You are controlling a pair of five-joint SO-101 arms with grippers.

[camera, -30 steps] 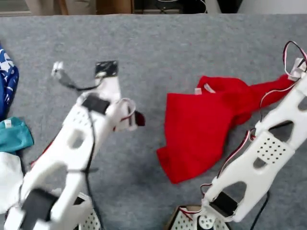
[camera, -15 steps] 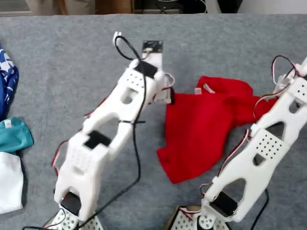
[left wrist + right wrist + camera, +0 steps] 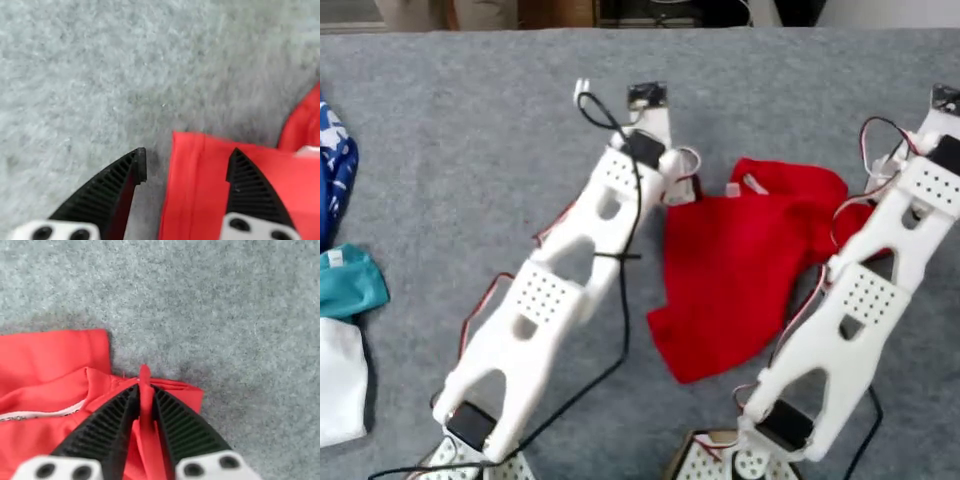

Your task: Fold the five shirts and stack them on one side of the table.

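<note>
- at the left edge of the grey table (image 3: 450, 130) we are seeing a blue patterned shirt (image 3: 334, 180), a teal shirt (image 3: 350, 282) and a white shirt (image 3: 340, 385) lying close together; we cannot tell how neatly they are folded.
- further right, our left gripper (image 3: 187, 162) is hanging spread wide over the far left corner of the red shirt (image 3: 740, 265), one finger above bare table and the other above the hem.
- right of centre the red shirt is lying crumpled, so we are judging the step in hand to be spreading it flat before any fold.
- at the shirt's right side our right gripper (image 3: 144, 390) is pinching a raised ridge of red cloth.
- next, we are thinking the left jaws are going to need to drop and close on that corner. Both arms would then be drawing apart to flatten the cloth.
</note>
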